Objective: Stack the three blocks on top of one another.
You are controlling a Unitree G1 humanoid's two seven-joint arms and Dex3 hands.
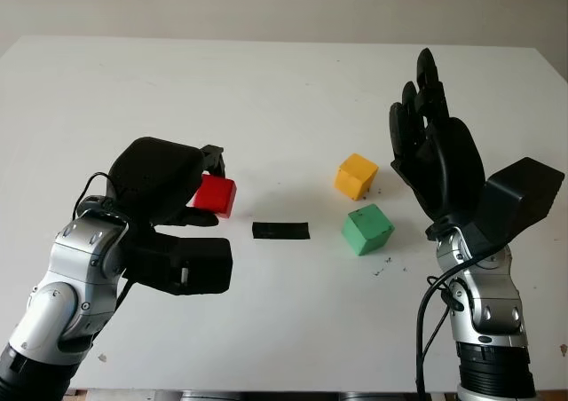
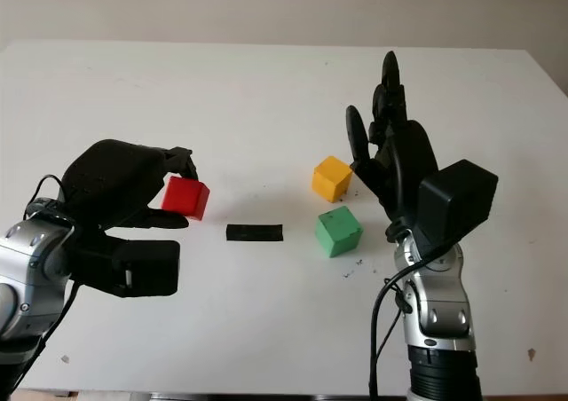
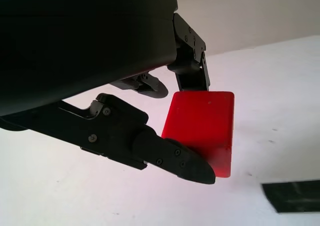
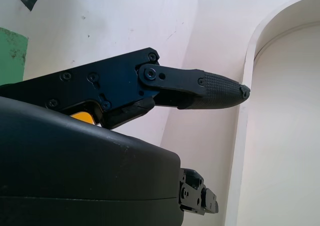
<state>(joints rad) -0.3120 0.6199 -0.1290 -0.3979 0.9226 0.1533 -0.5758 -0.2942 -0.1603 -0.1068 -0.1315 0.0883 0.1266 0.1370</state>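
Note:
My left hand (image 1: pixel 206 188) is shut on a red block (image 1: pixel 216 195), pinched between its fingers (image 3: pixel 170 156) over the left side of the white table (image 1: pixel 266 90); the block is held clear of the table. The same red block (image 3: pixel 202 126) fills the centre of the left wrist view. A yellow block (image 1: pixel 356 176) sits right of centre, with a green block (image 1: pixel 367 229) just in front of it. My right hand (image 1: pixel 430 126) is open, held upright just right of those two blocks. The green block (image 4: pixel 10 56) and a sliver of the yellow block (image 4: pixel 82 117) appear beside the right hand's finger (image 4: pixel 200 88).
A short strip of black tape (image 1: pixel 280 231) lies on the table between the red block and the green one. The table's right edge (image 1: pixel 550 90) runs past the right hand. A pale wall stands behind the table.

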